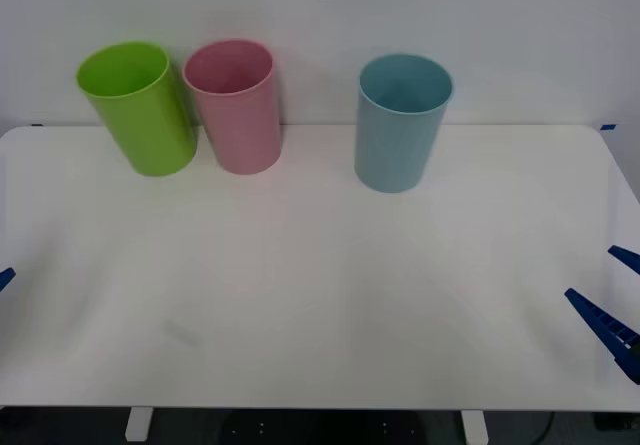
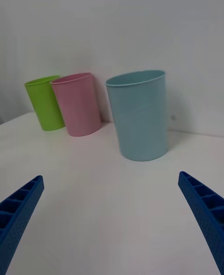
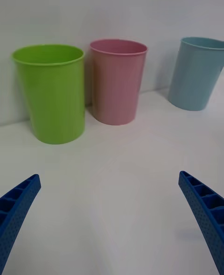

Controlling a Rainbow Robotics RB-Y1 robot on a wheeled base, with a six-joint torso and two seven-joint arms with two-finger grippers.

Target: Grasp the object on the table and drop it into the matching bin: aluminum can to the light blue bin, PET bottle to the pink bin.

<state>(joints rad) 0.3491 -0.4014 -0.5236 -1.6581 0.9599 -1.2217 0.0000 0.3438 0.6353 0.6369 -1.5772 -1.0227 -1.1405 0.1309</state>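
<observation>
The pink bin (image 1: 237, 105) stands upright at the back left of the white table (image 1: 320, 305), and the light blue bin (image 1: 400, 122) stands right of it at the back centre. The object, whether PET bottle or aluminum can, is out of view. My left gripper (image 3: 109, 223) is open at the table's left edge, where one blue fingertip (image 1: 4, 278) shows. It faces the pink bin (image 3: 118, 81). My right gripper (image 1: 618, 300) is open at the table's right edge with nothing between its fingers. The right wrist view looks toward the light blue bin (image 2: 139, 114) and the pink bin (image 2: 78, 103).
A lime green bin (image 1: 140, 107) stands just left of the pink bin, almost touching it. All three bins line the table's far edge against a white wall. The wide middle and front of the tabletop lie between the two grippers.
</observation>
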